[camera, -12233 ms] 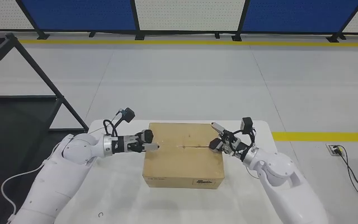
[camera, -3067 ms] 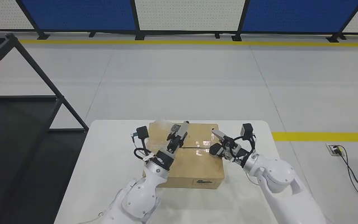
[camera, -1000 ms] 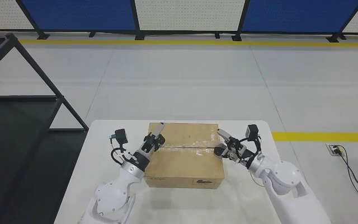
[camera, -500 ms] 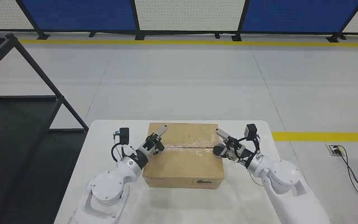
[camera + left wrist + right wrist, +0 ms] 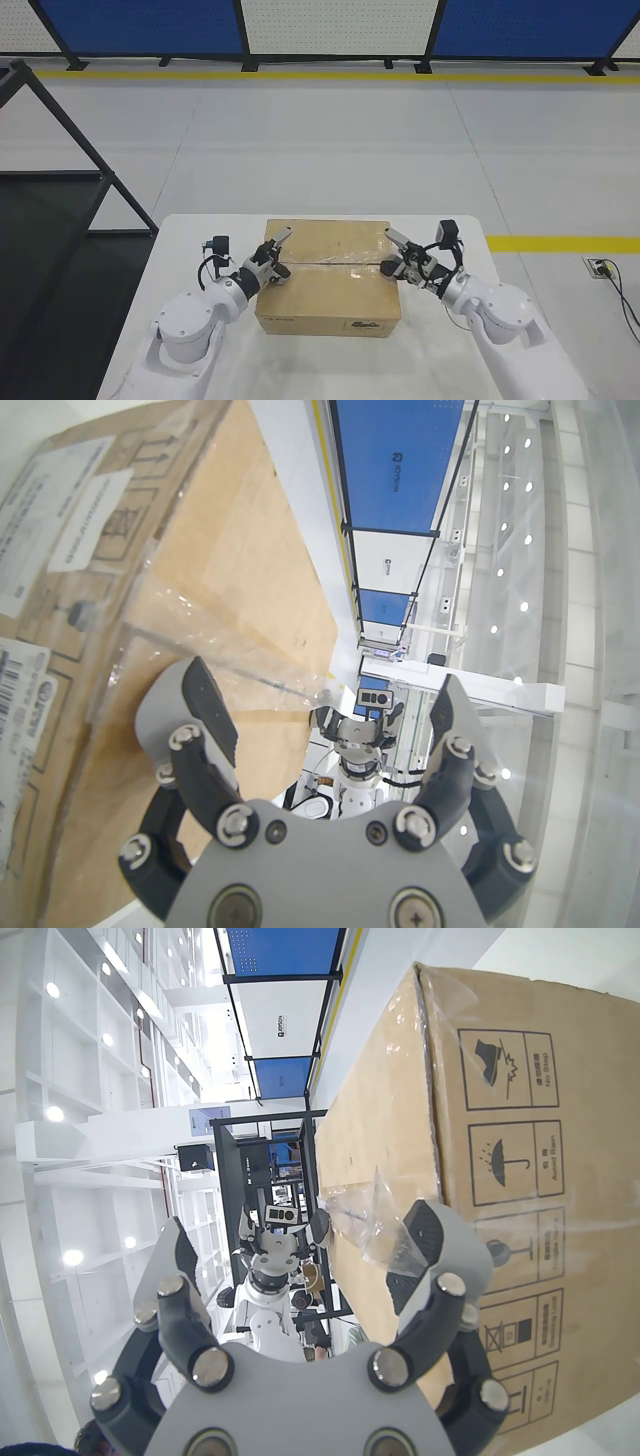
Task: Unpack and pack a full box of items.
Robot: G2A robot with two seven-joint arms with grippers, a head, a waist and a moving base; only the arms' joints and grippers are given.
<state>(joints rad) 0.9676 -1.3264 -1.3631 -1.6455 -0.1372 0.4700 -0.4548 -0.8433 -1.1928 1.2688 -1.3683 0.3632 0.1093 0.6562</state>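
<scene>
A closed brown cardboard box (image 5: 328, 285) sits in the middle of the white table (image 5: 190, 245), its top seam covered by clear tape (image 5: 225, 650). My left gripper (image 5: 277, 250) is at the left end of that seam, open, with one finger (image 5: 207, 705) over the box top (image 5: 225, 550) and the other raised higher above it. My right gripper (image 5: 393, 252) is at the seam's right end, open, one fingertip (image 5: 425, 1238) against a lifted, crinkled tape end (image 5: 372, 1213) on the box (image 5: 400, 1103). Neither gripper holds anything.
A black metal frame (image 5: 70, 130) stands beside the table's left side. Bare table lies to the left, right and front of the box. Blue partition panels (image 5: 330, 25) line the far floor.
Since three seconds ago my left gripper has drawn back from the middle of the box top to the left end of the seam. The right gripper has stayed at the right end.
</scene>
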